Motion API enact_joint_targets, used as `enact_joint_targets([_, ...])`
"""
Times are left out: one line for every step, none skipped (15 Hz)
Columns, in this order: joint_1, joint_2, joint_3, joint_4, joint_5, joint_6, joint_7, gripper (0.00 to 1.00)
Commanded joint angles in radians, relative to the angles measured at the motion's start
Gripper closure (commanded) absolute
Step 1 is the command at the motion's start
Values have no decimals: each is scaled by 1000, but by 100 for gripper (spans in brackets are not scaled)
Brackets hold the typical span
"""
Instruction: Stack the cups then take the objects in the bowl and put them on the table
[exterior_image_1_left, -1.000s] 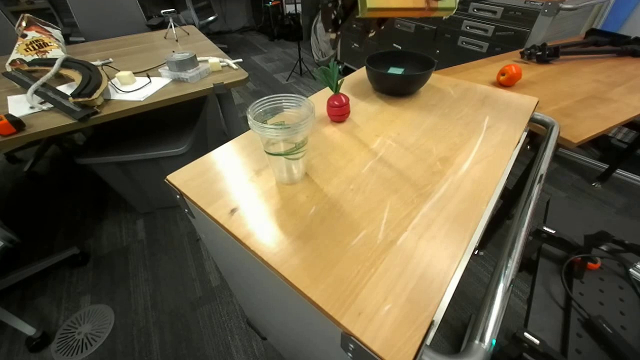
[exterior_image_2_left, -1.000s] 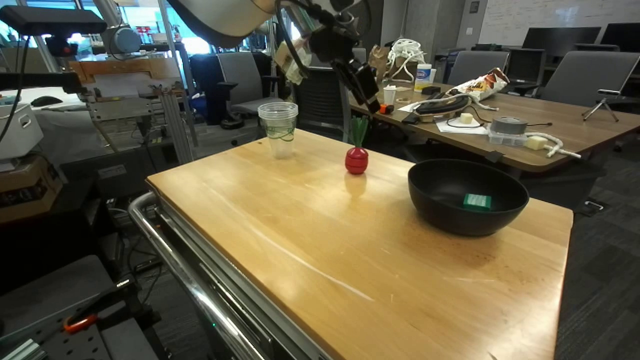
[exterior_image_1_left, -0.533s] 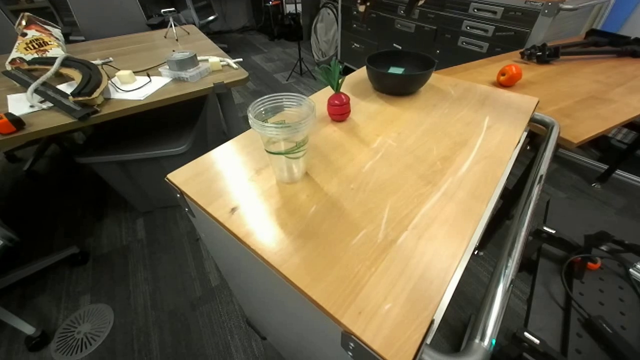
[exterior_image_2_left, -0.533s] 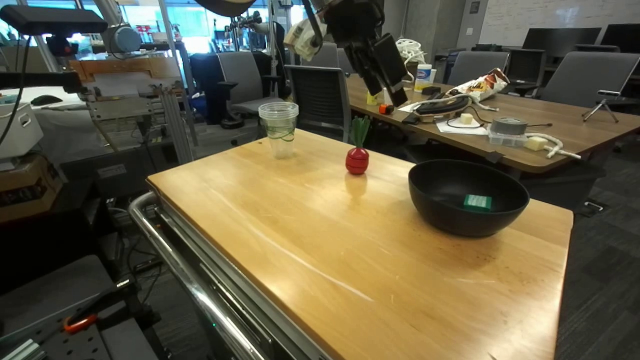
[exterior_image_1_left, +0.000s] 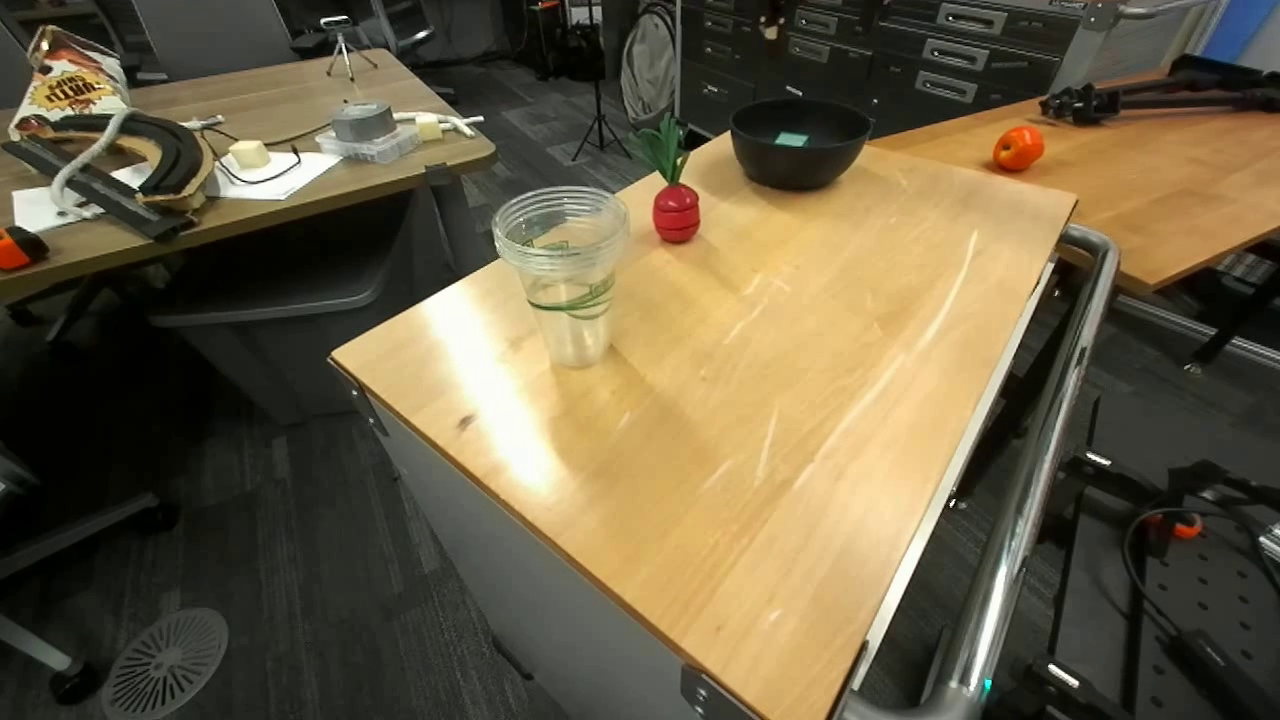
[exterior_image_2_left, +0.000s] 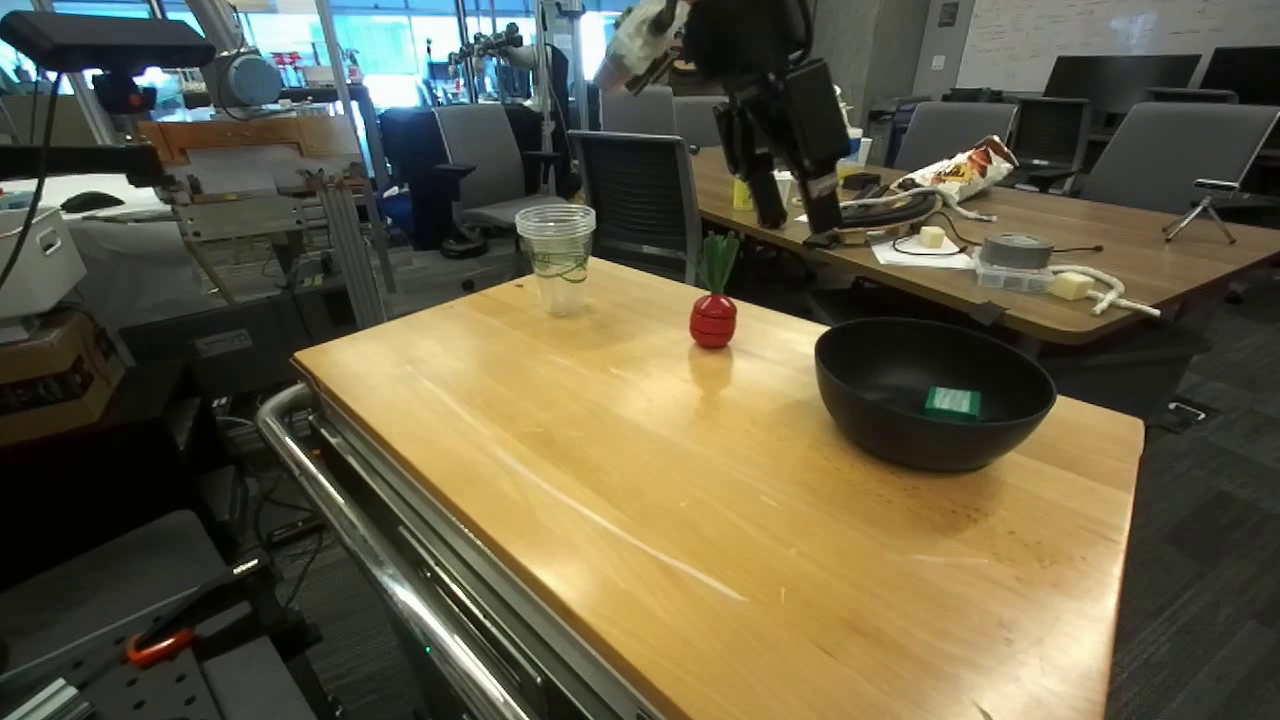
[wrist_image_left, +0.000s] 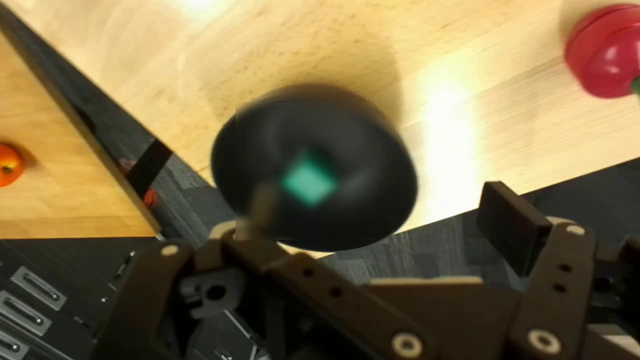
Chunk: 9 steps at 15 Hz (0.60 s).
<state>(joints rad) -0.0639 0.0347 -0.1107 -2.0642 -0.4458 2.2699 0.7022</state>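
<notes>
I see a small green block (exterior_image_2_left: 952, 403) in the smooth black bowl (exterior_image_2_left: 875, 425), and a shiny, green-topped red radish (exterior_image_2_left: 712, 322) upright on the counter (exterior_image_2_left: 600, 450). The hand (exterior_image_2_left: 797, 218) hangs with jaws apart.

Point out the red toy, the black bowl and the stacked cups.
Red toy (exterior_image_2_left: 713, 321): in an exterior view, on its round body.
Black bowl (exterior_image_2_left: 905, 442): in an exterior view, on its outer wall.
Stacked cups (exterior_image_1_left: 564, 285): in an exterior view, on their clear side.
</notes>
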Motion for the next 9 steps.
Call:
enact_joint_targets([-24,48,-18,111,-73,-118,-148,0])
enact_joint_targets([-36,40,-24,106,-40,-94,-258,0])
enact_joint_targets([-49,32,-27,93,-8,-42,-336,0])
enact_joint_targets([-61,28,-30,83,84,0,-408,0])
enact_joint_targets([-66,31,-30,89,179,-11,-460,0])
enact_joint_targets([-51,30,-31,74,76,-36,-351,0])
enact_joint_targets([-58,30,-32,75,125,-31,-399,0])
enact_joint_targets([-61,30,-32,75,145,-28,-420,0])
enact_joint_targets([-62,30,-32,75,152,-27,-426,0])
